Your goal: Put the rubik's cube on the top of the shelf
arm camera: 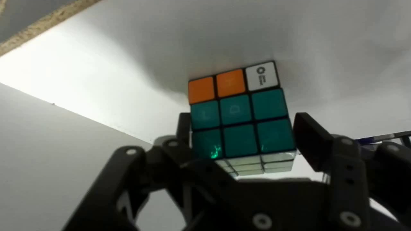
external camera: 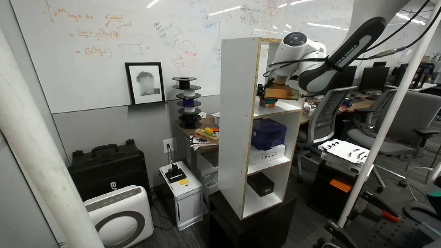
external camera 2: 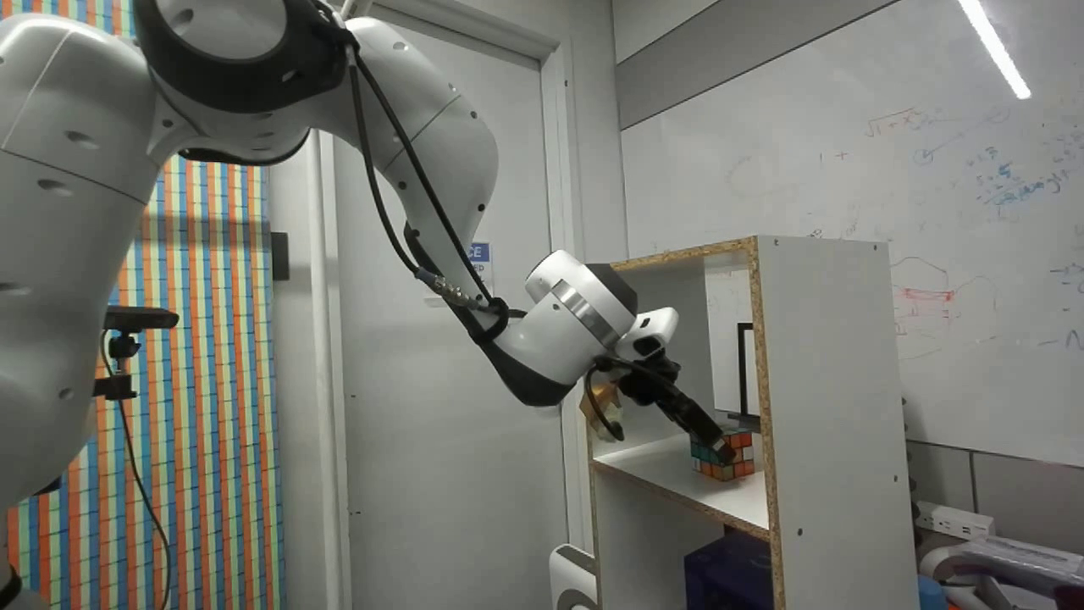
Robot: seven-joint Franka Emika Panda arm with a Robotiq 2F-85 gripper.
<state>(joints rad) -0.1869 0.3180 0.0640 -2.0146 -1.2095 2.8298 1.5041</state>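
Rubik's cube in shelf top cmpt | b/w end effector jaws | can't tell if clamped

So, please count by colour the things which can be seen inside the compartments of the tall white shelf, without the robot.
Multicoloured: 1 (the rubik's cube)
Dark blue-purple: 1 (the bulky package)
White: 1 (the printed carton below it)
Black: 1 (the small box lowest down)
Total: 4
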